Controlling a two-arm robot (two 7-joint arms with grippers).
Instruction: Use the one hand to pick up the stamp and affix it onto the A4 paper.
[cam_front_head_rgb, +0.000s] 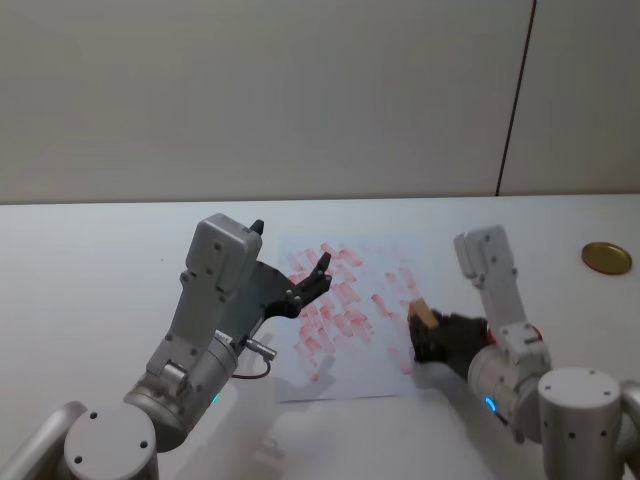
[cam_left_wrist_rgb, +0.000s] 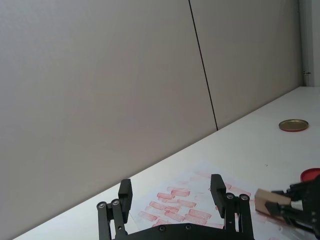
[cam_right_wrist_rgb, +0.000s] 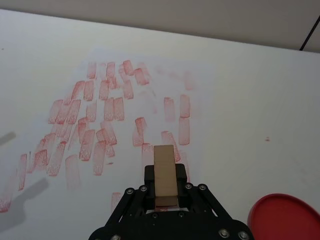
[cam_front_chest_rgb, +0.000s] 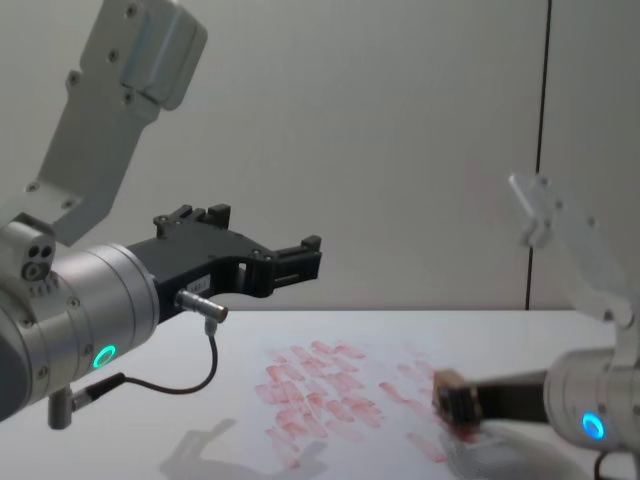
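White tabletop (cam_front_head_rgb: 100, 250) carries the A4 paper (cam_front_head_rgb: 350, 375). At lower right the stamp (cam_front_head_rgb: 422, 314) is clamped in the right gripper (cam_front_head_rgb: 427, 336) and down at the paper, so a lift seems needed next. The left gripper (cam_left_wrist_rgb: 171, 182) is parked at left, fingers apart.

Head camera looks forward and down from above both arms, the white bench (cam_front_head_rgb: 90, 260) spread wide and the A4 paper (cam_front_head_rgb: 360, 340) at centre. Chest camera sits low, looking across the bench, so the paper lies foreshortened with the wall (cam_front_chest_rgb: 400, 150) behind. Left wrist camera rides just behind the left hand (cam_left_wrist_rgb: 171, 186), well above the bench, facing the wall over the paper. Right wrist camera is close behind the right hand (cam_right_wrist_rgb: 166, 182), tilted down onto the paper. All four share that paper, and the stamp (cam_right_wrist_rgb: 165, 170) shows in each.
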